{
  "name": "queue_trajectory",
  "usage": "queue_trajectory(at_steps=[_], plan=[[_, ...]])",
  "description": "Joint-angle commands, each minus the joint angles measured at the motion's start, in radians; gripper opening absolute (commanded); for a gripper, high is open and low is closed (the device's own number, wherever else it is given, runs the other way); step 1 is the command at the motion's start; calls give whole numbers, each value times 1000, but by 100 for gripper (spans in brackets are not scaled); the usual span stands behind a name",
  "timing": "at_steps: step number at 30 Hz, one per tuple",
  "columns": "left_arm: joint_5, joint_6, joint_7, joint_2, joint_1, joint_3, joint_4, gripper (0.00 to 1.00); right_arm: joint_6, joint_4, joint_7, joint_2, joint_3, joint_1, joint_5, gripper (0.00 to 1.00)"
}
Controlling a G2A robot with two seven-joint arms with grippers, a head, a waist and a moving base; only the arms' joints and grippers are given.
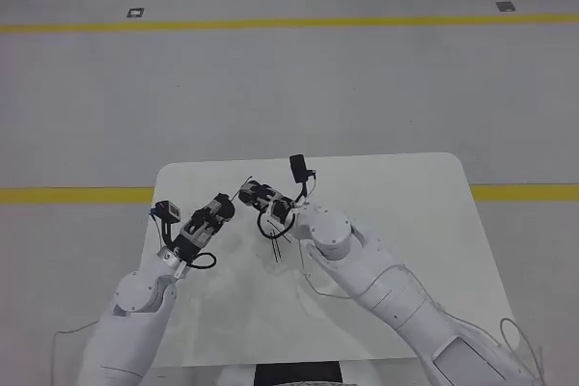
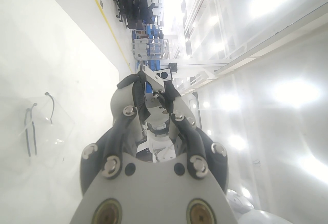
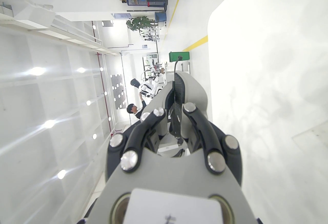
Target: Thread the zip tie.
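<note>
Right gripper [image 3: 176, 78]: closed, its fingers [image 3: 197, 91] pressed together on the zip tie [image 3: 175, 69].
Zip tie: a thin black strip. A short length stands out past the right gripper's fingertips and bends slightly at its far end, where it ends in a small thicker tip.
Zip tie, top view: a fine dark line slanting up from the spot where the two grippers nearly meet, held clear of the table [image 1: 415, 241].
Left gripper [image 1: 226, 204]: just beside the right gripper and facing it tip to tip. It is partly open and closing, and does not grip the tie.
Spare ties [image 1: 275, 253]: a few black ones lying loose on the table near the right gripper, on its wrist side, apart from both grippers.
Clear sheet [image 2: 61, 140]: flat on the table under the spare ties.
</note>
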Motion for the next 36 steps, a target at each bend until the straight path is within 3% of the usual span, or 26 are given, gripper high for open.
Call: queue_trajectory(at_steps=[1,17,21,22,28,29,30,36], plan=[[-1,0,0,0,0,1,0,18,3,-2,2,-2,1,-1,-2,0],[0,0,7,3,-5,5,5,16,19,-18,33,-17,9,-10,-37,0],[-2,0,6,4,-9,9,8,10,23,-22,40,-20,12,-14,-43,0],[-2,0,7,4,-10,10,10,0,23,-22,41,-21,13,-15,-45,0],[-4,0,9,7,-15,10,21,0,25,-17,45,-25,19,-20,-50,2],[-5,0,8,7,-16,9,22,0,26,-15,44,-26,21,-21,-51,71],[-7,0,6,8,-16,7,22,0,26,-13,44,-26,25,-22,-51,100],[-52,0,-74,16,-10,-17,17,0,5,-3,72,-20,67,-32,-43,100]])
